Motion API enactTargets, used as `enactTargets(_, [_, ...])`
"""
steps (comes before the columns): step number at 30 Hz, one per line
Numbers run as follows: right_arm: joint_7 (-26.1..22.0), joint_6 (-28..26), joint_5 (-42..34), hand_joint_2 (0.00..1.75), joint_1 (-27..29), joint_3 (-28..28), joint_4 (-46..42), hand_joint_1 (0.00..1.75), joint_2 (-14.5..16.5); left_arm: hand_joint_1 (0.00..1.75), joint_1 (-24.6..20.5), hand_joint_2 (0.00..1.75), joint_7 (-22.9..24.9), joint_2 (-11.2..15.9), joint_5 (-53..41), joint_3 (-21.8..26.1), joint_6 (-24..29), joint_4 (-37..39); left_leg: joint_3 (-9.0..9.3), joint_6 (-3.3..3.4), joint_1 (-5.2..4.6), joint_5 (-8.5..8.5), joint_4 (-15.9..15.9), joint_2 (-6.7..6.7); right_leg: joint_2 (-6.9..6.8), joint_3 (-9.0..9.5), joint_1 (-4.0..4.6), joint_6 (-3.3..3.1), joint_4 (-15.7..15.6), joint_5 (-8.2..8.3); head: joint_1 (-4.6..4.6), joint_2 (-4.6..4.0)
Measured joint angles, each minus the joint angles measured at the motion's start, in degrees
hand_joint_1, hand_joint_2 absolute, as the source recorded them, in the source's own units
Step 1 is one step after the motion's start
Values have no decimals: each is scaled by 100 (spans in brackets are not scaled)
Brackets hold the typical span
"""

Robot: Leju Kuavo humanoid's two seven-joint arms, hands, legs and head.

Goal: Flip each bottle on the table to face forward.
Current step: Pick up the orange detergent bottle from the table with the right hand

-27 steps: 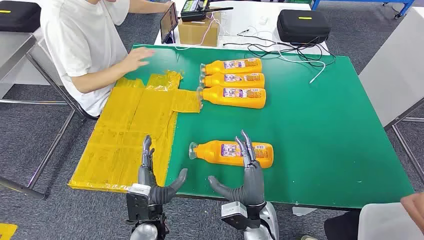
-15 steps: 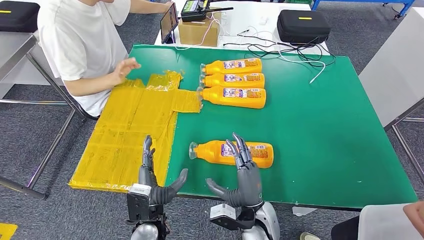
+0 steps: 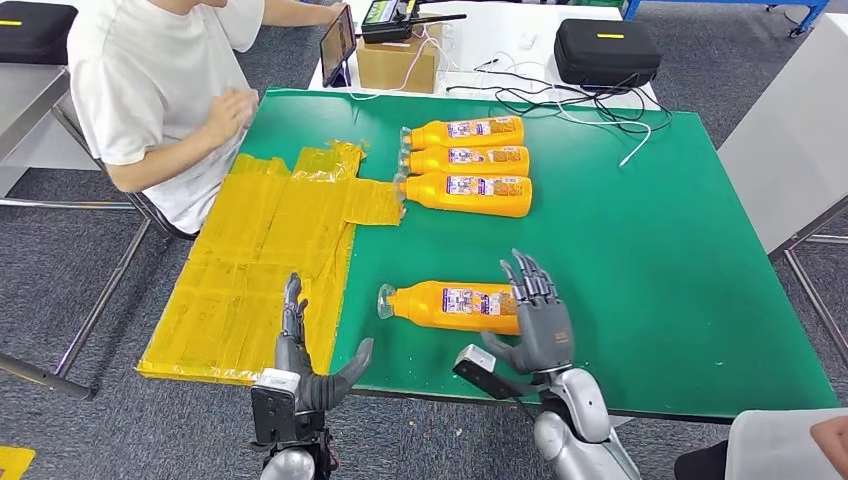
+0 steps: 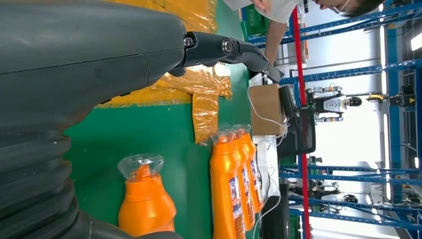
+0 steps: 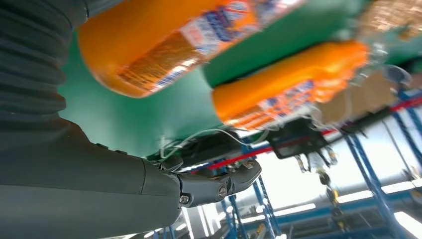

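The right hand (image 3: 538, 322) had swung from over the near bottle's label toward the robot's right, to the bottle's base end; fingers spread, holding nothing, palm turned toward the bottle. The near bottle (image 3: 456, 305) had not shifted: it lay on its side on the green table (image 3: 650, 260), cap toward the yellow sheet (image 3: 260, 260), label up. Judged, the flip looked done or checked on this one and the hand was coming down beside its base end. The left hand (image 3: 300, 365) stayed at the table's near edge, fingers apart, empty. The person (image 3: 160, 90) had pulled a hand (image 3: 232, 110) back off the table to the chest. Three more bottles (image 3: 465, 165) lay in a row further back, labels up.

Right hand hid the near bottle's base, so contact there couldn't be told. Right wrist view was blurred. Small label print unreadable.
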Motion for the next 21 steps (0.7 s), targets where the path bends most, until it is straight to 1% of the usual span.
enactTargets(4, [238, 254, 212, 175, -103, -11, 218, 0, -104, 0, 18, 175, 0, 0, 0, 24, -23, 0, 0, 0, 0, 0, -1, 0, 0, 0, 0, 0, 0, 0, 1, -1])
enactTargets(10, [442, 540, 392, 175, -230, -5, 472, 0, -170, 0, 35, 175, 0, 0, -1, 38, -63, 0, 0, 0, 0, 0, 0, 0, 0, 0, 0, 0, 0, 0, 1, 0])
enactTargets(13, [729, 786, 622, 175, -299, 9, 579, 0, -187, 0, 36, 175, 0, 0, -3, 41, -84, 0, 0, 0, 0, 0, 0, 0, 0, 0, 0, 0, 0, 0, 1, -1])
enactTargets(17, [1211, 958, 1022, 175, -408, 43, 686, 0, -214, 0, 40, 175, 0, 0, -13, 45, -136, 0, 0, 0, 0, 0, 0, 0, 0, 0, 0, 0, 0, 0, -1, 0])
enactTargets(21, [1350, 999, 1131, 175, -492, 78, 751, 0, -225, 0, 51, 175, 0, 0, -18, 46, -166, 0, 0, 0, 0, 0, 0, 0, 0, 0, 0, 0, 0, 0, 1, -1])
